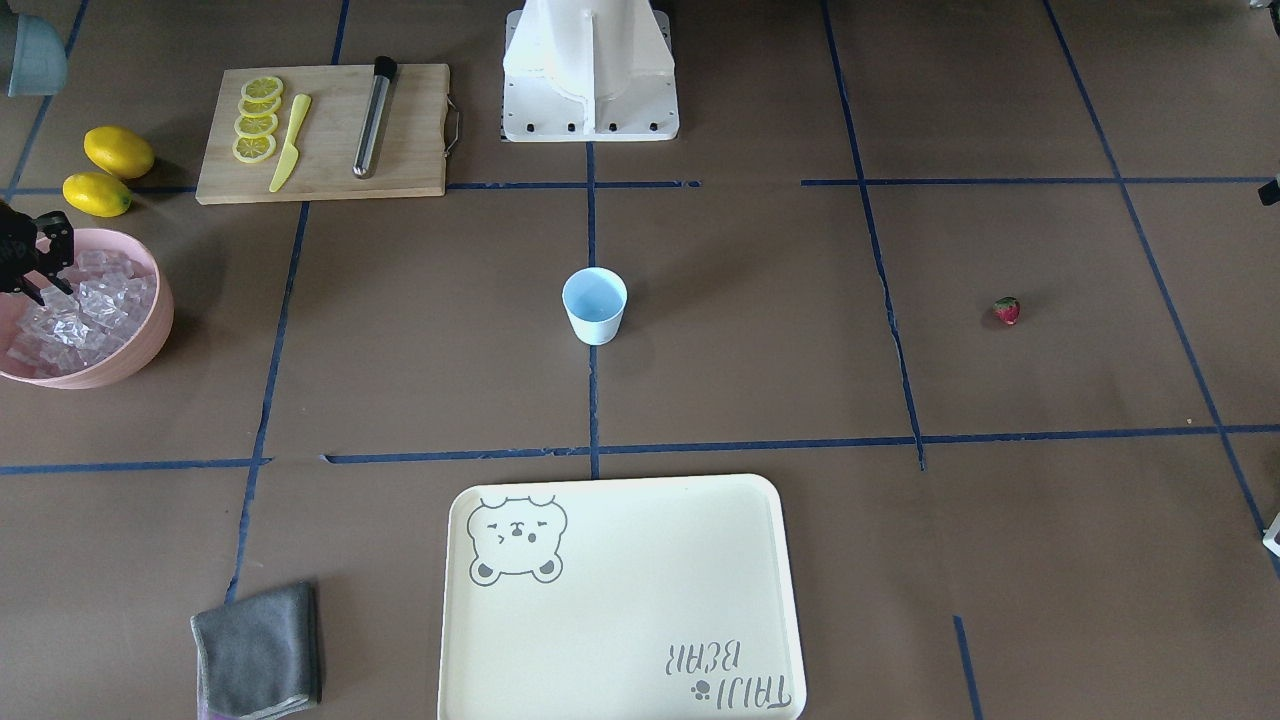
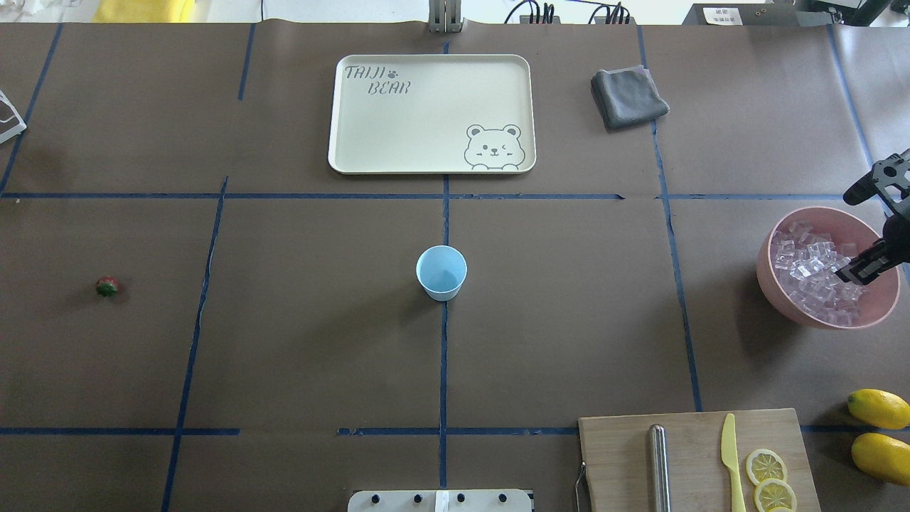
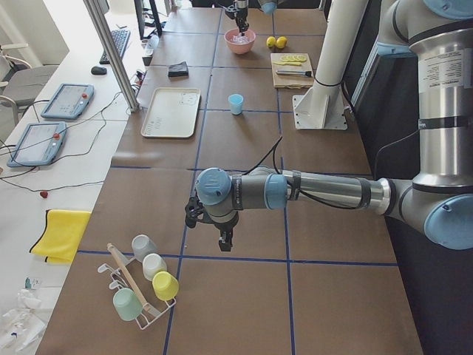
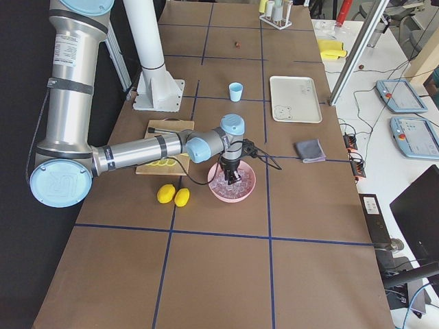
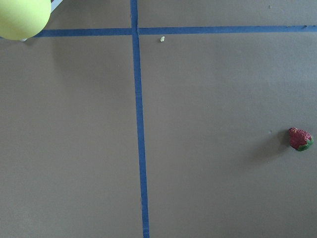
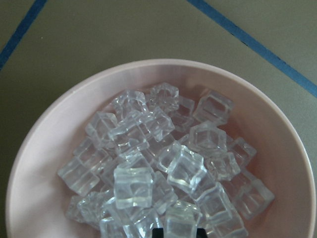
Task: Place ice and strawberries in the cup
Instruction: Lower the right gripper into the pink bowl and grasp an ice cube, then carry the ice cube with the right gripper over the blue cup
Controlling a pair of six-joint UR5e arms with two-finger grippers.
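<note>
Found the ice heaped as many clear cubes inside the pink bowl, at the end of the worktop on the robot's right. Saw the right end effector hanging over that bowl, jaws nearly closed on either side of an ice cube, with the fingertips low over the top cubes near the bowl's outer side. Caught only a dark sliver of it at the bottom edge of the right wrist view.

Noted the cup, pale blue and upright, at the middle of the worktop, set on the blue tape line running down the centre, well apart from the bowl. Spotted the strawberry lying alone on the robot's left side, about level with the cup and well apart from it; seen again at the right edge of the left wrist view.

Made out the left end effector only from the side camera, hanging above the worktop near a wire rack of cups; could not tell whether clenched or released.

Beyond the cup, found a cream tray printed with a bear, and a folded grey cloth to its right. Nearer the robot, on its right, saw a wooden cutting board bearing lemon slices, a yellow knife and a metal rod, with two whole lemons just beside the board.
</note>
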